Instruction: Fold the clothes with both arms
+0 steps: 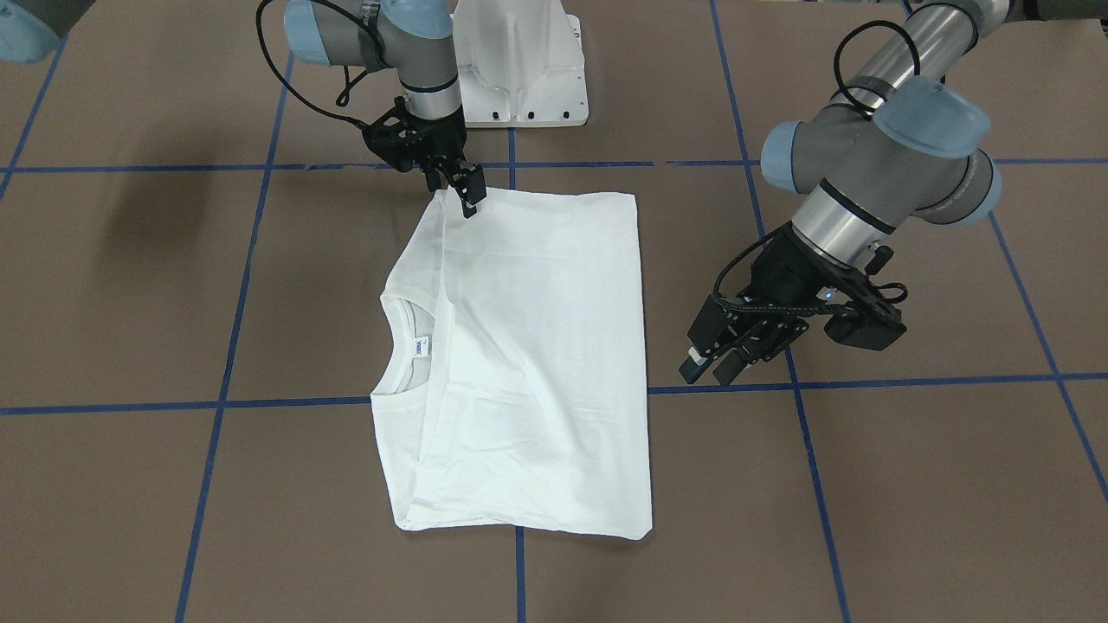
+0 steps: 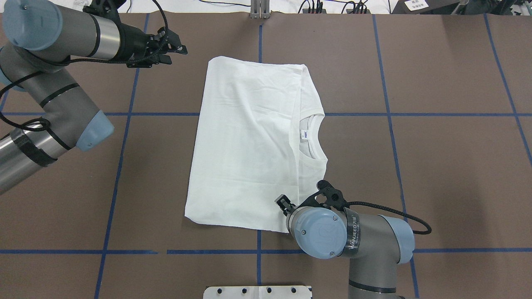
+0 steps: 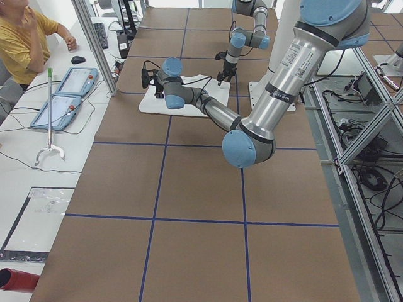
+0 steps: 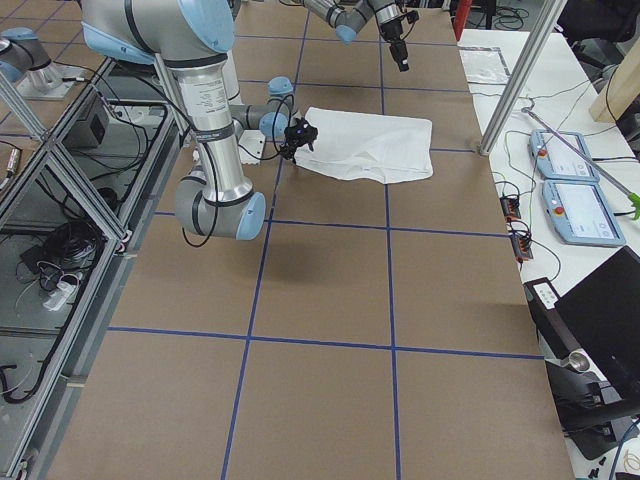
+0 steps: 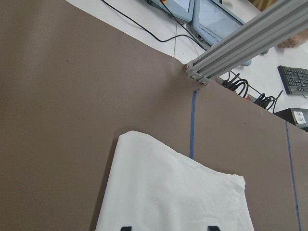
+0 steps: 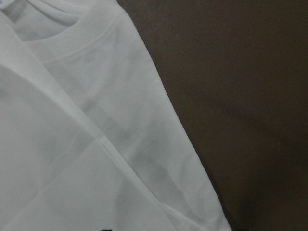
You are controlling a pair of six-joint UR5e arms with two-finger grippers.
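Shirt (image 1: 528, 346): white cotton, part-folded, flat on the table (image 1: 130, 303) between the two claws.
Judged light, limp and not slippery. It would sag if lifted at one point, so pinch the corners or hem with both claws together. Right claw (image 1: 467, 201): tips at the corner under it, spread wide. Left claw (image 1: 714, 368): part open, empty, raised just off the far corner.

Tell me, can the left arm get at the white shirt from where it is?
Probably yes: the left end effector is close beside the shirt, open, with only bare table between them.
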